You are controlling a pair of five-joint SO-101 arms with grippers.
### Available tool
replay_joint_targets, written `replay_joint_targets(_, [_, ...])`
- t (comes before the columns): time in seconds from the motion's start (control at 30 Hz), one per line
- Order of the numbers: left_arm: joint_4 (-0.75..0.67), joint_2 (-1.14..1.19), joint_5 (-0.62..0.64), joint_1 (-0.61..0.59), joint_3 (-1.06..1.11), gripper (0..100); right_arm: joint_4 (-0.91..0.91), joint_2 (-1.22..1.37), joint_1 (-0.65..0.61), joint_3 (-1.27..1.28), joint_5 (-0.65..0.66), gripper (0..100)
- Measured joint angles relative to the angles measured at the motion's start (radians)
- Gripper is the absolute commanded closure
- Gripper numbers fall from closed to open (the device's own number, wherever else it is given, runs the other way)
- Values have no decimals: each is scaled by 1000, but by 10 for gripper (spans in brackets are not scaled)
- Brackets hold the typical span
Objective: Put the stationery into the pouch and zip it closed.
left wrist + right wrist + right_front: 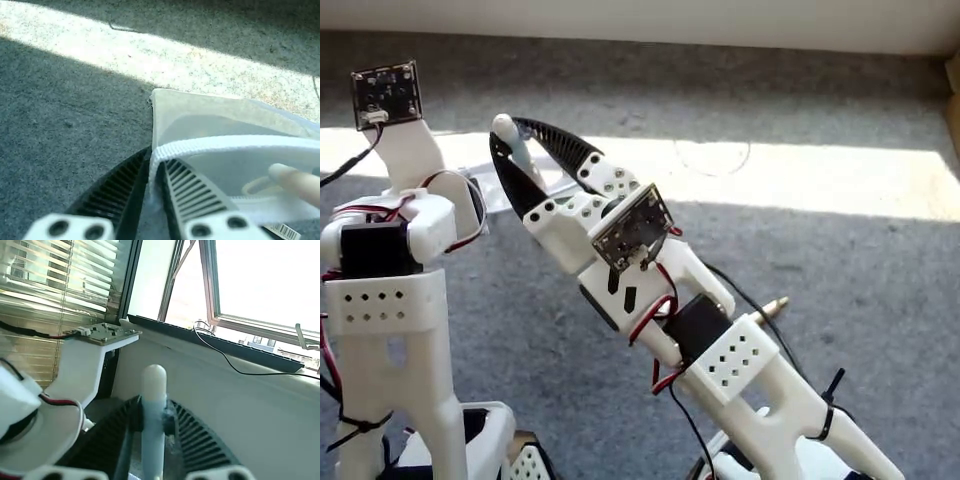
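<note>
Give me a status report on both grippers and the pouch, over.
Left gripper shut on the pouch rim. Right gripper shut on the white pen, tip near the pouch mouth. Mouth looks open, nothing seen blocking it.

I am working in an ordinary indoor room, office or home, I cannot tell which. Grey carpet is lying under me with sunlight falling across it. A window is standing open, blinds are hanging beside it, and a cable is trailing just below it.
</note>
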Motion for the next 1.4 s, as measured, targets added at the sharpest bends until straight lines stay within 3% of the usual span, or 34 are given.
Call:
replay_joint_targets(0.63, [0,0,0,-2,0,993,35,0,9,0,0,889])
replay_joint_targets(0.97, [0,2,2,-132,0,993,307,9,81,-155,0,889])
replay_joint_targets(1.4, [40,3,2,-258,-60,993,316,12,97,-160,0,889])
